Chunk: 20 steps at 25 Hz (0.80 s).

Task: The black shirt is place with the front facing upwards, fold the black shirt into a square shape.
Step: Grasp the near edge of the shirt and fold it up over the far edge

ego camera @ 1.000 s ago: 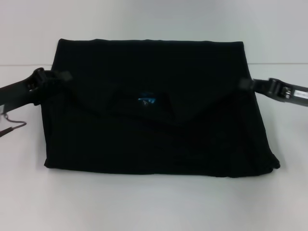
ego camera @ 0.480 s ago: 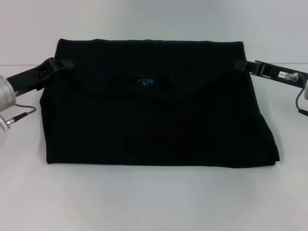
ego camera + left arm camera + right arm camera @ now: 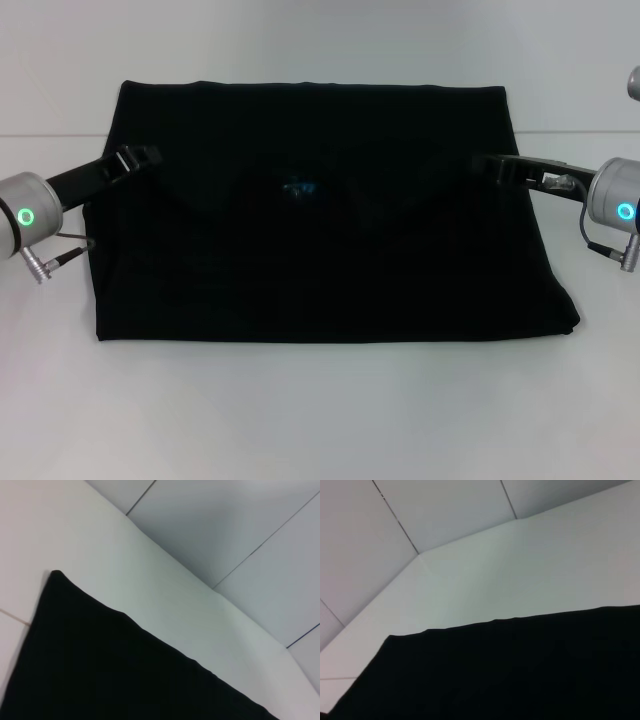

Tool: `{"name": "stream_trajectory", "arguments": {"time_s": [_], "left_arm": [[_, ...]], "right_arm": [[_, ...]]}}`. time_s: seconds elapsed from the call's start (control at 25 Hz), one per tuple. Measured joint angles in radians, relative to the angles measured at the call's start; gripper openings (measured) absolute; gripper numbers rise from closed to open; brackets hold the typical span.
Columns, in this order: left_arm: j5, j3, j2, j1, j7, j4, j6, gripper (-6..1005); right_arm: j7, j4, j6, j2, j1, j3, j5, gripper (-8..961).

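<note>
The black shirt (image 3: 330, 250) lies flat on the white table (image 3: 320, 410) as a wide folded rectangle, plain black side up. A small blue label (image 3: 300, 187) shows faintly near its middle, toward the far edge. My left gripper (image 3: 140, 157) reaches in over the shirt's left edge near the far corner. My right gripper (image 3: 490, 165) reaches in over the right edge at about the same depth. The left wrist view shows a far corner of the black shirt (image 3: 100, 665) on the table. In the right wrist view, the far edge of the black shirt (image 3: 520, 675) runs across the table.
Bare white table (image 3: 320, 50) surrounds the shirt on all sides. A pale panelled wall (image 3: 240, 525) rises behind the table's far edge. A thin cable (image 3: 62, 255) hangs from my left wrist beside the shirt's left edge.
The raised folded layer has settled flat on the shirt. Both arms have swung so their wrists with ring lights, green on the left and blue on the right, now show, and the right gripper tip has moved inward over the shirt.
</note>
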Motion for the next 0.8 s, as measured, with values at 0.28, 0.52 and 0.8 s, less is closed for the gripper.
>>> {"name": "stream_trajectory", "arguments": {"time_s": [0.28, 0.52, 0.8], "left_arm": [[-0.023, -0.006, -0.009, 0.012, 0.018, -0.007, -0.025, 138], [-0.029, -0.006, 0.029, 0.072, -0.013, -0.016, 0.072, 290], [-0.016, 0.099, 0.125, 0.159, -0.115, -0.011, 0.287, 538]], "right_arm": [[-0.143, 0.038, 0.015, -0.001, -0.007, -0.001, 0.081, 206], [-0.144, 0.011, -0.071, -0.009, -0.045, 0.009, 0.094, 351], [-0.230, -0.030, -0.326, -0.035, -0.121, -0.004, 0.149, 660]]}}
